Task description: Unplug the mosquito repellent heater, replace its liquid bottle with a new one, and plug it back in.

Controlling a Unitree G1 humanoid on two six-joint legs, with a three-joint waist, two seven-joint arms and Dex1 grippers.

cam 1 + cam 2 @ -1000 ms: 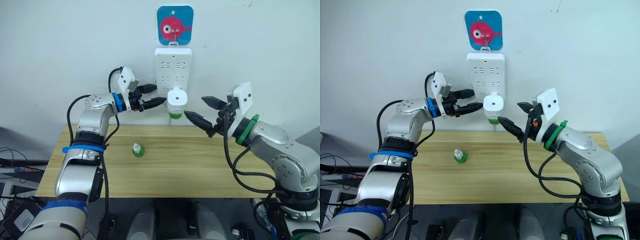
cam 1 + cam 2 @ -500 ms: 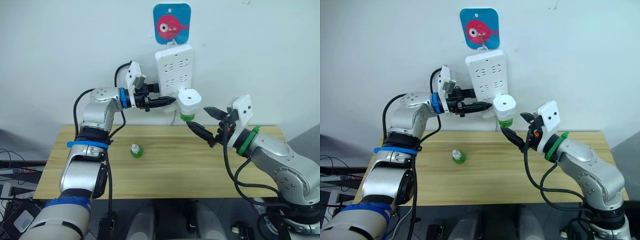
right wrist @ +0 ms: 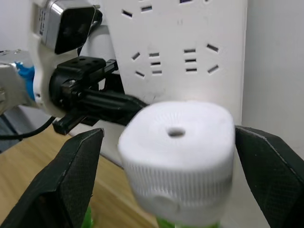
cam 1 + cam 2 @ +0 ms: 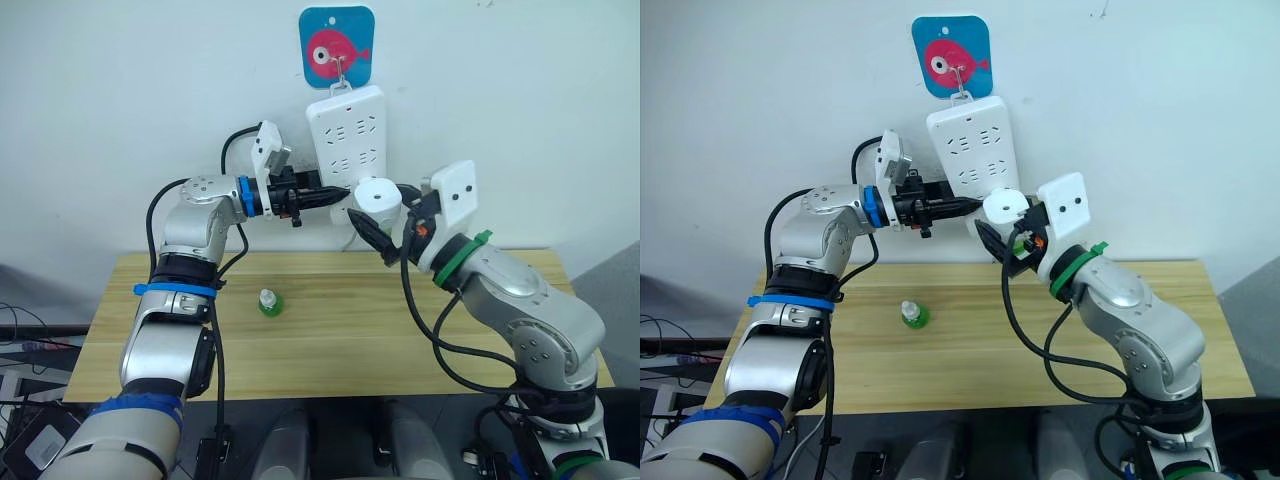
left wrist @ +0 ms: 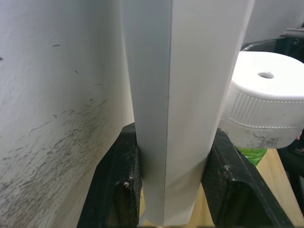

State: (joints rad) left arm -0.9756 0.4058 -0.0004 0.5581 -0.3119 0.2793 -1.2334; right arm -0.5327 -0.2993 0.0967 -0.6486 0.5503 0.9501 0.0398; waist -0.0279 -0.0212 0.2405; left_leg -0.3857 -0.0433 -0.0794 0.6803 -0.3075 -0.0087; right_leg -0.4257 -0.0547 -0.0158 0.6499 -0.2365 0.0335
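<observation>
Nearest to me, a small green bottle with a white cap stands alone on the wooden table, left of centre and well apart from both my arms.

Farther back, above the table's far edge, my right gripper has its two black fingers spread on either side of the mosquito repellent heater. The fingers stand off its sides with a gap showing, so this claw is released, not clenched. The heater is plugged into the bottom of the white power strip, its round vent hole facing up and a bit of green bottle showing beneath it.

To the heater's left, my left gripper is clenched on the lower left edge of the power strip, one finger on the wall side and one on the socket side.

Farthest, the strip hangs tilted on the white wall from a hook on a blue fish plaque.
</observation>
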